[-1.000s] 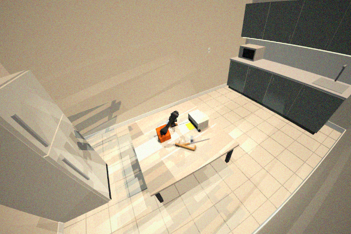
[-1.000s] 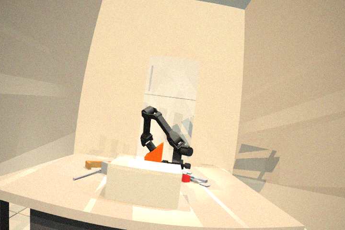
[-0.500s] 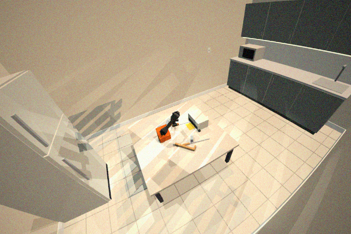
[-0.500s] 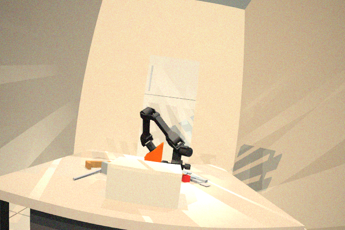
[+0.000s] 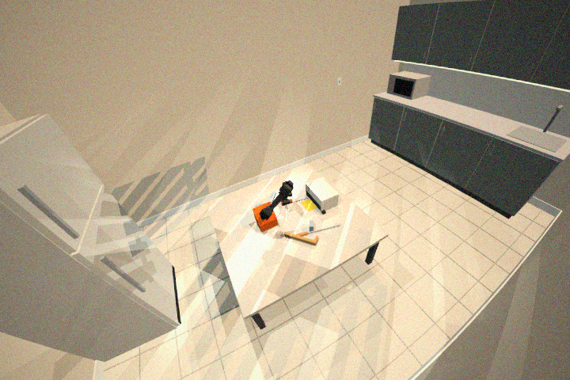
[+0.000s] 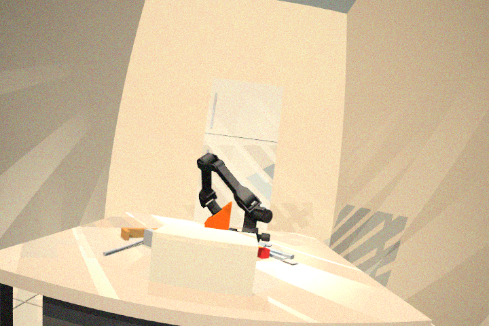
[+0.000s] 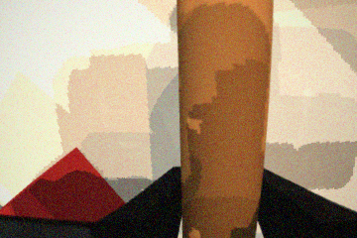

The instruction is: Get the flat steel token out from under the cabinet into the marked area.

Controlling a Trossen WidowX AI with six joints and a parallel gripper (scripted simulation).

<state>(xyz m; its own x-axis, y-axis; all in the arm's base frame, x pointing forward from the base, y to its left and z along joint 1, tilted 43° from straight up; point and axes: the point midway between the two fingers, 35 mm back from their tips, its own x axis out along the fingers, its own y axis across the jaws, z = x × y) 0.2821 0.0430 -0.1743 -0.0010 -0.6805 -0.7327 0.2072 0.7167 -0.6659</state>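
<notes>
My gripper is shut on the orange-brown handle of a tool. The tool's thin grey rod points toward the cabinet. The handle stands between the black fingers in the wrist view. The cabinet is a pale box with a dark strip along its front. The yellow marked area lies on the table in front of it. The rod's far end is near the cabinet front; whether it touches anything is too small to tell. I cannot see the token in any view.
A red block is beside the held tool. Grey bars lie near it. A wooden piece, a second grey rod and a grey block are on the table's other side. The orange base is behind.
</notes>
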